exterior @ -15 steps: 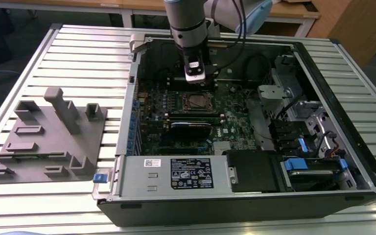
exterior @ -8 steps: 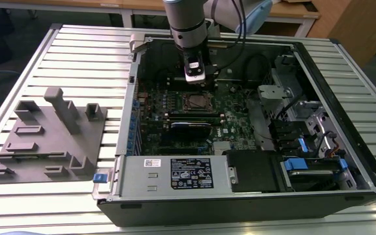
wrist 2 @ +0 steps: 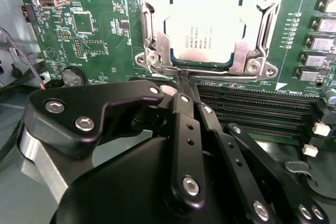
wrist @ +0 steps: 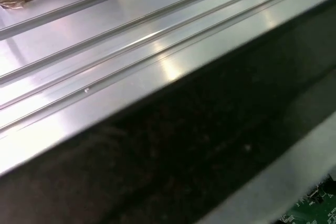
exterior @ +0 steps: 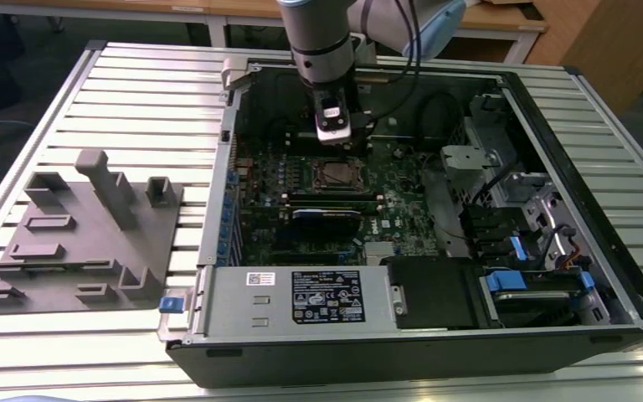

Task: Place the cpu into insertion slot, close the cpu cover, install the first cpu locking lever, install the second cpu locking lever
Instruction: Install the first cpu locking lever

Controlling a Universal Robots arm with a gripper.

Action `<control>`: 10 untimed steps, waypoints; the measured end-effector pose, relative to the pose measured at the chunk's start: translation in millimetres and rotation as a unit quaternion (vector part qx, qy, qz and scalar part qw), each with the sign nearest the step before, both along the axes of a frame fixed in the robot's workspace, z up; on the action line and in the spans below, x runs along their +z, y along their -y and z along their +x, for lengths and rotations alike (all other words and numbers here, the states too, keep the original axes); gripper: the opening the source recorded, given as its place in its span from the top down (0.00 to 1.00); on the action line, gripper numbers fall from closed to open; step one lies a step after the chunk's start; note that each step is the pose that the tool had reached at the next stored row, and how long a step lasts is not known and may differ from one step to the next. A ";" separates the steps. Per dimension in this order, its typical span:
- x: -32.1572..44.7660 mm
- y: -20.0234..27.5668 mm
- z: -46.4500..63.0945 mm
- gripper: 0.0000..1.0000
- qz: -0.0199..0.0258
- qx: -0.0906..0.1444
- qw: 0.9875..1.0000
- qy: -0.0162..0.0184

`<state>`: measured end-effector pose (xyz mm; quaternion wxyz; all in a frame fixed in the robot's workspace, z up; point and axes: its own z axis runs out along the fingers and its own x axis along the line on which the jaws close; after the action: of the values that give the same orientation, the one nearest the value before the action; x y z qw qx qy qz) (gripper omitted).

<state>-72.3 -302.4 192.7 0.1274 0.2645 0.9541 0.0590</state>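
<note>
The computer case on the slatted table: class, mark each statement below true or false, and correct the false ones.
1. The cpu lies in the insertion slot. True.
2. The cpu cover is down around the chip. True.
3. The tool carries the chip. False: in the second wrist view it holds nothing, and its tips are at the socket's edge.
4. The computer case has its side panel on. False: it is open, with the green circuit board exposed.
5. A grey holder lies on the table at the exterior view's left. True.

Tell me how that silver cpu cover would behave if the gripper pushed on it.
The cpu cover looks like thin sheet metal, so probably light and springy. It lies flat over the cpu, so likely pivots rather than slides. Its shiny surface may be slippery.
</note>
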 end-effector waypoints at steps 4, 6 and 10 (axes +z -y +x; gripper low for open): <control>-2.5 0.0 0.1 0.89 0.000 0.000 1.000 0.002; -2.7 0.0 0.0 0.89 0.000 0.000 1.000 0.002; -2.9 0.0 0.0 0.89 0.001 0.000 1.000 0.002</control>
<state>-72.2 -302.3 189.9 0.1294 0.2649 0.9537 0.0600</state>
